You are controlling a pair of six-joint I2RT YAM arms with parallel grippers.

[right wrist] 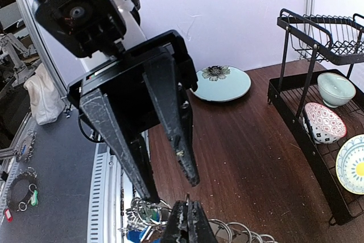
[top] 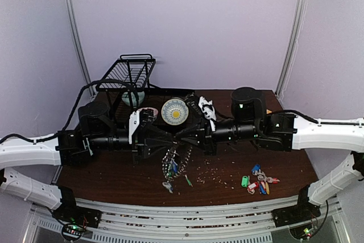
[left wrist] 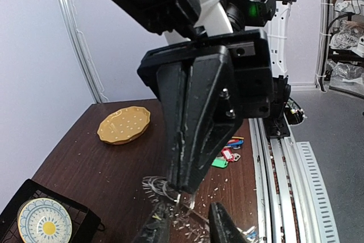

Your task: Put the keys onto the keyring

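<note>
The keyring hangs between the two grippers above the table's middle as a loop of small silver rings with blue and green tags (top: 173, 164); its dark rim is not discernible. My right gripper (top: 182, 136) is shut on a thin silver piece at its top, seen in the right wrist view (right wrist: 186, 220) and the left wrist view (left wrist: 182, 189). My left gripper (top: 172, 136) is open, its fingers (left wrist: 222, 227) either side of the right gripper's tip and empty. A small silver bit, perhaps the keys (top: 169, 186), hangs at the loop's lower end.
A bunch of red, green and blue tags (top: 259, 180) lies at the front right. A black dish rack (top: 128, 75) with bowls and a yellow-patterned plate (top: 174, 112) stands at the back. A yellow plate (left wrist: 124, 124), a pale blue plate (right wrist: 219, 82) and scattered crumbs lie on the table.
</note>
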